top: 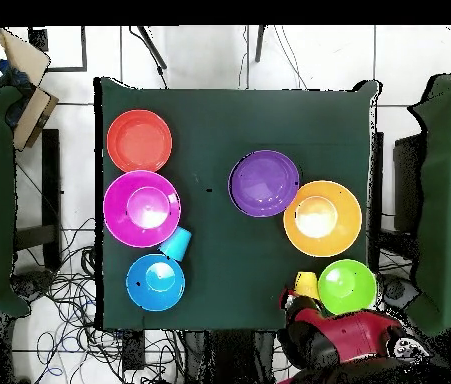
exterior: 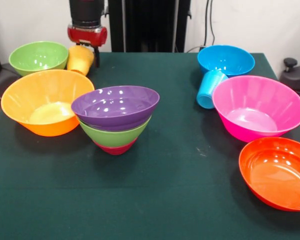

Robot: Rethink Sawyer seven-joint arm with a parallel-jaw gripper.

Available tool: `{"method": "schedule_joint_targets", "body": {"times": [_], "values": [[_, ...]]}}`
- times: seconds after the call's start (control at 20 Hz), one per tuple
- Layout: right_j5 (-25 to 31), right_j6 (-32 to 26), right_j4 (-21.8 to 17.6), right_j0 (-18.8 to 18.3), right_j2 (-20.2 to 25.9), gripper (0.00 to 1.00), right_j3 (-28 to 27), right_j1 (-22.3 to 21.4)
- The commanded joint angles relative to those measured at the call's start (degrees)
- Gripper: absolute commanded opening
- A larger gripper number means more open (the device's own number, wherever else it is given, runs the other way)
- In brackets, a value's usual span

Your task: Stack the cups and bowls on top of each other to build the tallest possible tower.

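The tower (exterior: pixel 115 116) stands mid-table: a purple bowl (exterior: pixel 116 105) nested in a green bowl (exterior: pixel 115 135) on a small crimson bowl (exterior: pixel 115 149). From overhead only the purple bowl (top: pixel 264 183) shows. The yellow-orange cup (exterior: pixel 80 60) sits tilted at the far left beside a second green bowl (exterior: pixel 38 56). My gripper (exterior: pixel 89 52) is low down at this cup, close to the table. In the overhead view the gripper (top: pixel 297 296) meets the cup (top: pixel 307 284) next to the green bowl (top: pixel 347 286). The light blue cup (exterior: pixel 209 89) leans against the blue bowl (exterior: pixel 226 60).
A large orange bowl (exterior: pixel 46 102) stands left of the tower. A large pink bowl (exterior: pixel 257 107) and a red-orange bowl (exterior: pixel 277 172) stand at the right. The dark green table (exterior: pixel 155 200) ends close behind the far bowls.
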Motion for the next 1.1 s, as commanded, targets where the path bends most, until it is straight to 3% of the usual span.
{"method": "schedule_joint_targets", "body": {"times": [0.05, 0.35, 0.5, 0.55, 0.65, 0.8, 0.95, 1.1], "values": [[5.08, -3.15, -2.12, 2.42, 9.4, 1.0, 1.16, -1.52], [4.61, -1.98, -1.11, 4.8, 6.36, 1.0, 1.99, -4.1], [-1.84, 0.44, 0.61, 12.38, -2.83, 1.0, -0.75, -3.4], [-2.62, 0.55, 0.68, 13.48, -4.12, 0.0, -1.3, -3.22], [-3.91, 1.32, 2.56, 17.23, -8.54, 0.0, -2.56, -2.17], [-4.11, 6.58, 8.97, 26.19, -18.69, 0.0, -4.42, 0.91], [-1.74, 9.34, 13.83, 32.0, -24.13, 0.0, -4.14, 1.1], [-5.46, 11.22, 21.74, 38.36, -30.5, 0.0, -3.93, 5.8]]}}
